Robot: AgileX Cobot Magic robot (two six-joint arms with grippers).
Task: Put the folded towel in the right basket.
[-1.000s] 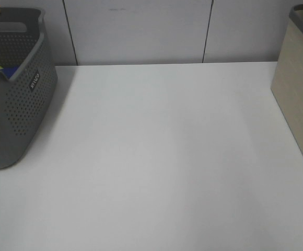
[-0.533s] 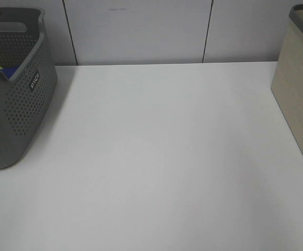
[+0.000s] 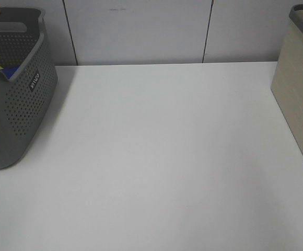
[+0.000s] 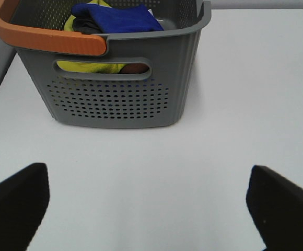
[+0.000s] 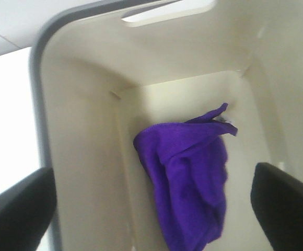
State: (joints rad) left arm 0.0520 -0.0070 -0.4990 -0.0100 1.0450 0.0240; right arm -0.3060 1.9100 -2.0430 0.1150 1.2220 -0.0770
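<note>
Looking down from the high camera, we have a white table (image 3: 156, 157) with a grey perforated basket (image 3: 15, 110) at its left edge and a beige basket (image 3: 298, 99) with a dark rim at its right edge, the two well apart. A sliver of yellow and blue cloth shows inside the grey one, and neither arm is in this shot. Over to the left wrist view: the left gripper (image 4: 151, 204) hangs above bare table just short of the grey basket, its dark fingers (image 4: 15, 204) spread wide to either side with nothing between them, so that one is clearly open and empty. The basket's orange handle (image 4: 47, 39) faces the camera, and inside lie a blue cloth (image 4: 117, 15) on top and a yellow cloth (image 4: 89, 66) showing through the hand slot. Now the right wrist view, and here is the one that matters: the purple towel (image 5: 193, 183) lies on the floor of the beige basket (image 5: 83, 157), loosely bunched near the middle with a corner poking up. The right gripper (image 5: 151, 212) looks down into the basket at a slant, fingers (image 5: 284, 209) parted wide and gripping nothing; the towel sits down between them in the frame and touches neither.
</note>
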